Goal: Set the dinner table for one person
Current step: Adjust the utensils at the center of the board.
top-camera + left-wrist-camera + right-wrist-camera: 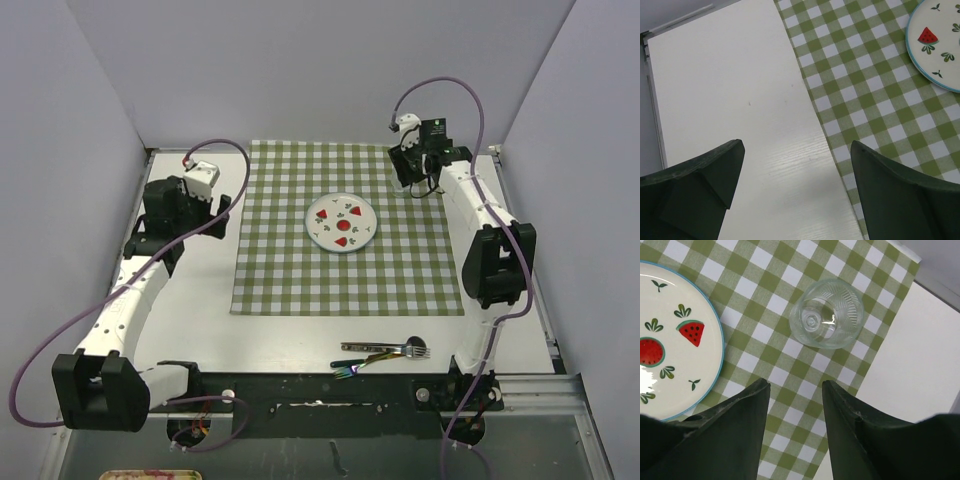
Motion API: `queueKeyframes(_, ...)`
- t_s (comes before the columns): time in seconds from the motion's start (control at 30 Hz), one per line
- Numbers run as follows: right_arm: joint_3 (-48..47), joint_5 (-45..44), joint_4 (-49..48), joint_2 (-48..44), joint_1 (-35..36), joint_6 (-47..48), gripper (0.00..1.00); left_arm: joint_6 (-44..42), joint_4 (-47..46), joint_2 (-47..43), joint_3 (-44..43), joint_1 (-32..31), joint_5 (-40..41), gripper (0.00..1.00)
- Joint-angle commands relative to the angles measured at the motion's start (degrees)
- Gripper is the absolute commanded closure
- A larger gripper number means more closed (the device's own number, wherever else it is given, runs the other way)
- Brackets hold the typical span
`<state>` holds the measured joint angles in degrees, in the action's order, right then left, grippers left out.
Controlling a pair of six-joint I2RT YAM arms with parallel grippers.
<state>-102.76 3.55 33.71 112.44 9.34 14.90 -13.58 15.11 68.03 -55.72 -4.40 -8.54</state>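
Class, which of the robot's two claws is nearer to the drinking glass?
Right. The right claw hangs just short of the glass near the checked cloth's far right corner; the left claw is over the white table, left of the plate.

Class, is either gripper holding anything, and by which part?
Nothing is held: left gripper and right gripper are open and empty; the glass stands free on the cloth.

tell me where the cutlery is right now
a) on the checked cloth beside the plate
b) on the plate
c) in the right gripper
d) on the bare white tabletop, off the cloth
d: in the top view the cutlery lies on the bare dinner table between the near edge of the checked cloth and the arm bases, well apart from the plate.
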Motion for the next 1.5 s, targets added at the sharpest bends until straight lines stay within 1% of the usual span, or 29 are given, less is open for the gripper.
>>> queueKeyframes(0.0,-2.2,2.6,-2.0,-0.6,-0.4,-1.7,0.53,4.7,-2.6,-1.5,-0.7,0.7,-5.8,0.12)
queueKeyframes(0.13,-2.6,2.0,-2.4,0.6,-0.4,-1.6,0.52,8.3,-4.4,0.1,-0.3,0.7,-8.6,0.12)
queueKeyframes(0.2,-3.2,1.6,-2.2,1.2,-0.4,-1.3,0.52,8.7,-5.5,0.2,0.5,0.7,-9.1,0.13)
queueKeyframes(0.37,-3.5,2.6,-1.7,1.6,-0.4,-1.1,0.52,10.4,-7.3,0.3,2.3,0.7,-7.0,0.16)
queueKeyframes(0.5,-3.2,7.5,0.3,0.8,-0.2,-2.1,0.54,12.7,-9.6,1.4,3.5,0.7,-4.4,0.17)
queueKeyframes(0.57,-0.5,8.5,-0.6,-1.1,0.0,-2.6,0.54,13.7,-10.4,2.4,3.4,0.4,-1.6,0.18)
queueKeyframes(0.7,7.5,9.7,-4.9,-8.1,0.3,-3.7,0.54,16.6,-12.7,4.3,3.1,-0.1,4.1,0.18)
queueKeyframes(0.87,19.5,9.1,-9.9,-18.2,2.6,-4.3,0.52,18.8,-15.0,5.8,2.5,-2.1,4.5,0.17)
queueKeyframes(0.97,25.8,7.5,-8.5,-23.6,6.3,-1.7,0.5,18.6,-16.6,5.8,3.7,-3.7,2.3,0.17)
queueKeyframes(1.07,29.4,7.0,-4.3,-27.6,9.4,0.6,0.5,17.3,-16.9,5.4,5.4,-4.4,-3.1,0.18)
queueKeyframes(1.17,33.0,8.9,-0.8,-31.3,9.7,1.7,0.51,15.0,-17.6,3.6,8.0,-4.9,-9.1,0.2)
queueKeyframes(1.27,36.8,11.2,2.2,-35.7,9.9,4.1,0.51,11.7,-16.1,1.9,8.5,-5.1,-16.7,0.21)
queueKeyframes(1.4,42.7,12.1,5.7,-41.9,10.1,10.0,0.5,6.8,-13.8,-1.5,9.5,-5.4,-25.1,0.23)
queueKeyframes(1.47,44.8,13.7,8.6,-45.0,10.2,14.2,0.5,3.5,-10.3,-3.2,8.5,-5.3,-28.0,0.23)
